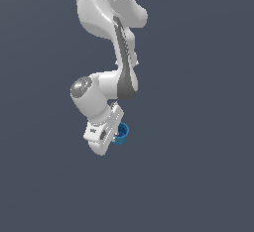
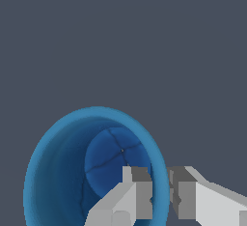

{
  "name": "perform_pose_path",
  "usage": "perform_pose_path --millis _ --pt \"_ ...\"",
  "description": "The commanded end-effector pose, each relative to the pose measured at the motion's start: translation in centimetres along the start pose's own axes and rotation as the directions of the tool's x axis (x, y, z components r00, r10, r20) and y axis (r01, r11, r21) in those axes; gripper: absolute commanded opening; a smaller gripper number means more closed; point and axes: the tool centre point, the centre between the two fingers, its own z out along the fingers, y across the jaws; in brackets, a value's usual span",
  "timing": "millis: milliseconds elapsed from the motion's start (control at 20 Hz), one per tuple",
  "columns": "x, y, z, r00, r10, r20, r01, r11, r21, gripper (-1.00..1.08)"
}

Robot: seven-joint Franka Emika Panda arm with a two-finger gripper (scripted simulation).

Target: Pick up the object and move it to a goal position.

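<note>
Bright blue and round, the small hollow cup with slightly tapered sides [image 1: 122,133] is sitting at the tip of the white robot arm [image 1: 115,42], on the exterior view's right of the wrist. In the wrist view the white and grey pincer [image 2: 160,191] is clamping the cup's rim, one finger [image 2: 137,191] reaching inside the hollow and the other pressing outside the wall. Plain grey-blue background is surrounding everything.

Small bright blue cup [image 2: 62,172], hollow, tapered, rim wall pinched between tool [image 2: 161,191] fingers
</note>
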Motion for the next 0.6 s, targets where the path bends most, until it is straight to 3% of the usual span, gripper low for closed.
perform_pose_path --millis 0,550 --pt "-2.3 -0.1 -1.5 1.0 0.001 0.0 -0.001 1.0 -0.004 -1.0" --pt "-12.9 -0.6 -7.8 1.0 0.001 -0.001 -0.001 1.0 -0.004 -1.0"
